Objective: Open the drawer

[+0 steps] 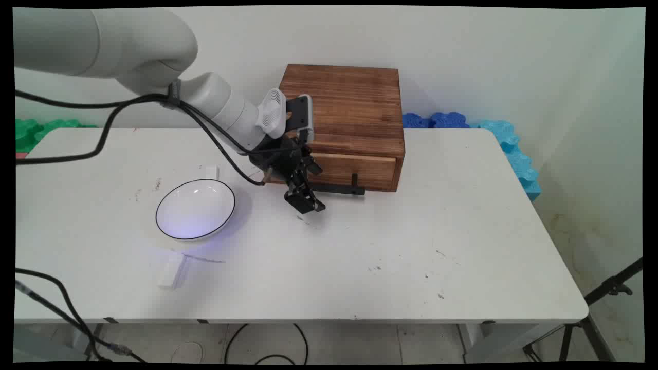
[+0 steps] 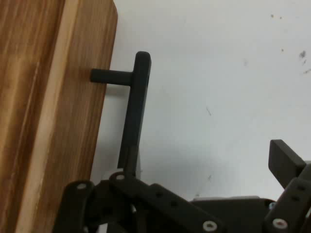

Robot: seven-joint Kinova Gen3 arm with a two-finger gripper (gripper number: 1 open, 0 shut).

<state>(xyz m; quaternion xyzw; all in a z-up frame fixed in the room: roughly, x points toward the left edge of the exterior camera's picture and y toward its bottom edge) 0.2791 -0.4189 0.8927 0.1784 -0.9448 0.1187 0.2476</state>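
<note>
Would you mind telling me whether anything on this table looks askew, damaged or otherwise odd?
Nothing looks spilled or broken. The white table carries scattered dark specks and scuffs. A small white block lies loose in front of the black-rimmed white bowl. The black pincer hangs open beside the wooden drawer box's black bar handle.

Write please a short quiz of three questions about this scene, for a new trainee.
1. True or false: the bowl holds food.
2. Which thing is nearest to the gripper? A) the bowl B) the drawer handle C) the white block
3. Fill in: the handle belongs to the wooden ____.

Key: 1. false, the bowl is empty. 2. B. 3. box.
</note>
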